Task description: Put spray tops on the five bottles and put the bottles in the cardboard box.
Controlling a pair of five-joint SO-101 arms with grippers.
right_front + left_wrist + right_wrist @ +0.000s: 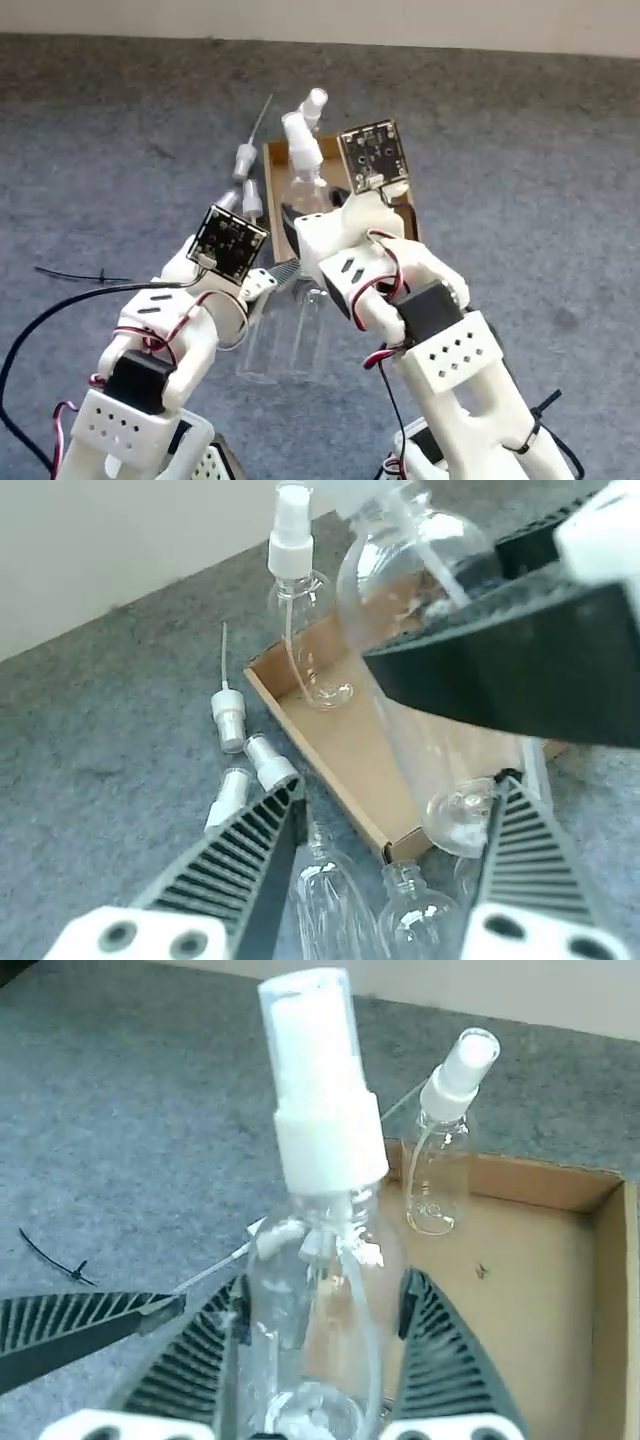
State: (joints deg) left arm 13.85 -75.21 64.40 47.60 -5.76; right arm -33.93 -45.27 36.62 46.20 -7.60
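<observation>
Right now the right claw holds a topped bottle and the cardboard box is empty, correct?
No. The right claw does hold a topped bottle, but the cardboard box is not empty: a second topped bottle stands in it, as the right wrist view shows.

Illumination even, diffuse, moderately bright. Shadows on the grey bench faint and soft-edged, gathered beneath the arms. Brightest area: wall strip at 12 o'clock. Small glints on the clear bottle; white spray top nearly washed out.
</observation>
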